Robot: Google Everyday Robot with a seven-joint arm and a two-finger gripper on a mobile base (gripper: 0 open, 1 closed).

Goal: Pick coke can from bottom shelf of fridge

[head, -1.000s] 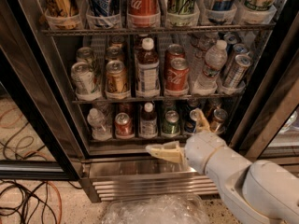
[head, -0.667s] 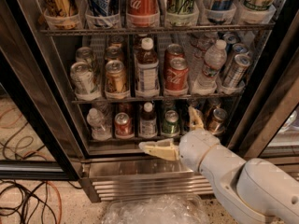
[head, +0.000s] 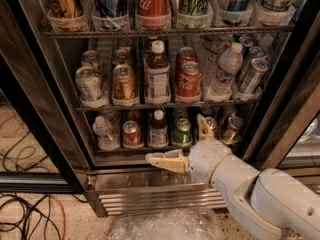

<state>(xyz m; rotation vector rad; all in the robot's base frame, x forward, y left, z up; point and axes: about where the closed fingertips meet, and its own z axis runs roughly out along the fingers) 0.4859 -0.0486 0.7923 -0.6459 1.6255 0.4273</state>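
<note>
Shifted slightly left: gripper (head: 174, 137) at near edge of bottom shelf (head: 131, 149), fingers (head: 167, 160) spread wide, gripping nothing, right of coke can (head: 131, 133).

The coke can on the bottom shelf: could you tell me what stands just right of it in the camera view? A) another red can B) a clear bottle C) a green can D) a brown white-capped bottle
D: the brown white-capped bottle stands next to the coke can on that side; the gripper, open, is further right, in front of the bottom shelf.
</note>
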